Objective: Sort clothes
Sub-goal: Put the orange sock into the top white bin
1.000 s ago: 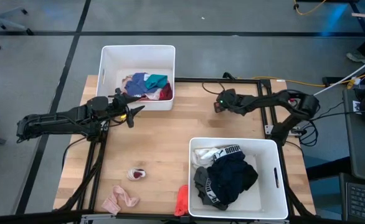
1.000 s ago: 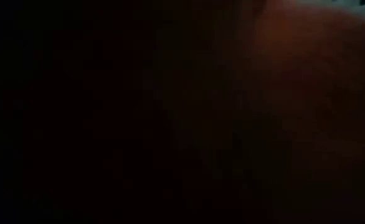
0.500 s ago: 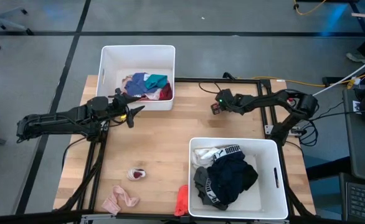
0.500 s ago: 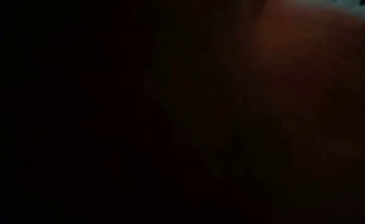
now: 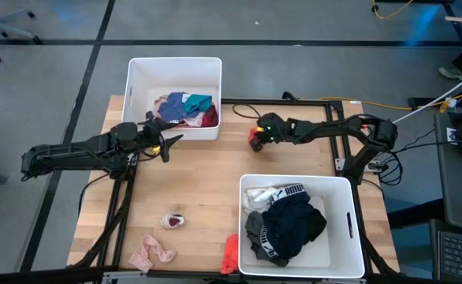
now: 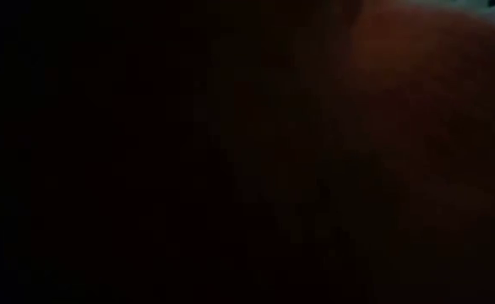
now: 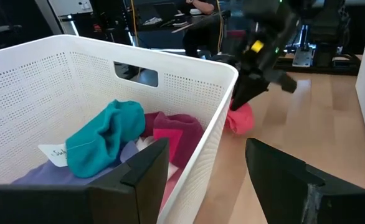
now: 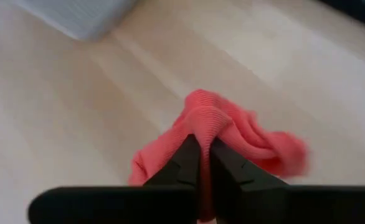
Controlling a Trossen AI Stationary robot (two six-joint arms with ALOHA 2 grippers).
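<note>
The right gripper is reaching across the far side of the wooden table, at about one o'clock from the table's middle, and is pinching a coral-pink sock between its closed fingers. In the right wrist view the sock is bunching up on either side of the fingertips, hanging just above the wood. The left wrist view is catching the same sock just beyond the corner of the far bin.

The left gripper is hovering at about ten o'clock, just beside the near wall of the far bin, with its fingers standing apart and nothing between them.

Inside the far bin a pile of colourful clothes is lying, with a teal piece on top, a maroon one next to it and bluish cloth below.

The near bin, at about five o'clock, is holding dark garments together with grey and white ones.

Loose on the table, a small pink-and-maroon item is lying at about seven o'clock, a pale pink sock is resting nearer the front edge, and a red sock is lying right against the near bin's left wall.

The low view is showing only darkness.
</note>
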